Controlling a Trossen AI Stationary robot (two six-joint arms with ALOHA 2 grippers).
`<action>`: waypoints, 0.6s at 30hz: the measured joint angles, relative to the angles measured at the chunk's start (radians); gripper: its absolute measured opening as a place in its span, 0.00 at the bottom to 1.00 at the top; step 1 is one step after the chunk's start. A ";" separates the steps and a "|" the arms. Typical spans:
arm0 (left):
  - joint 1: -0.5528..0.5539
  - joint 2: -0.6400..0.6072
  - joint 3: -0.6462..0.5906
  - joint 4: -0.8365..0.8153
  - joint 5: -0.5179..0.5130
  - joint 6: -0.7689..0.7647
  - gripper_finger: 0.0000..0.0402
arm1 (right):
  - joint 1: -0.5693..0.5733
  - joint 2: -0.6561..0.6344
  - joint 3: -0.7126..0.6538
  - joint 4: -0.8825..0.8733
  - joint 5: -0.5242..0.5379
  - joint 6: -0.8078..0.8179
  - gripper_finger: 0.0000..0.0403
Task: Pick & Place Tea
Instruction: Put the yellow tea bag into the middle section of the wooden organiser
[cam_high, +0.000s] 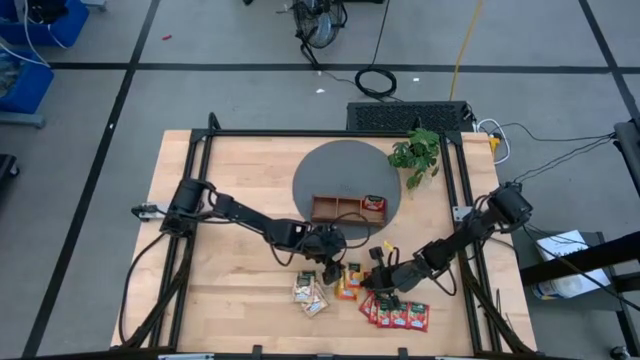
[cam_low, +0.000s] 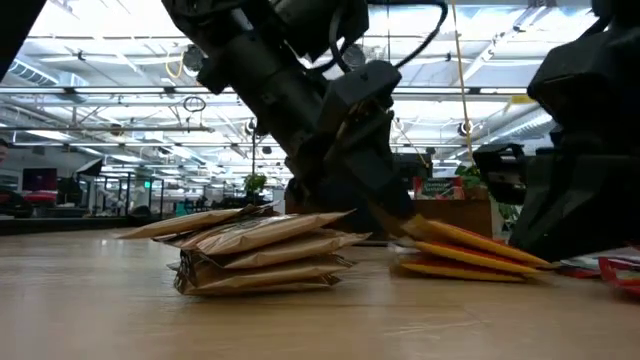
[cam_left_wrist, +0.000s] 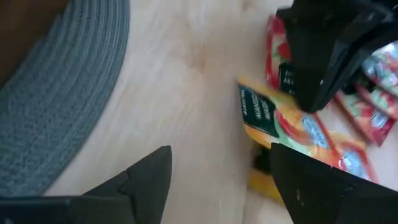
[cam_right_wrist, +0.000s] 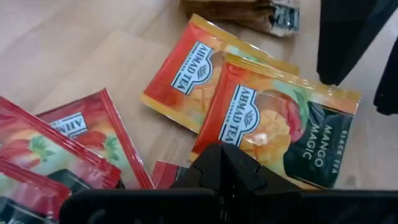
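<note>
High view, left gripper open, orange tea sachets

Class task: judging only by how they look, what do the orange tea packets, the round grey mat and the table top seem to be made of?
Orange tea packets: probably glossy foil or plastic film, with shiny printed faces and crimped edges.
Round grey mat: seemingly woven or ribbed cloth, matt, with concentric ridges.
Table top: pale wood, smooth, with visible grain and plank strips.

Open bare table left of the pale sachets, but crowded around the orange sachets, hemmed between the open left gripper and closed right gripper, with red sachets alongside and wooden tray plus plant blocking behind.
</note>
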 joint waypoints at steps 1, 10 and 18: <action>0.001 0.006 0.000 0.007 0.010 0.000 0.68 | -0.002 0.005 0.000 0.002 0.000 0.000 0.00; 0.014 0.038 -0.001 0.106 0.121 0.003 0.68 | -0.020 0.014 0.000 0.011 -0.022 0.004 0.00; 0.029 0.038 -0.001 0.125 0.147 0.007 0.68 | -0.020 0.014 0.000 -0.010 -0.022 0.015 0.00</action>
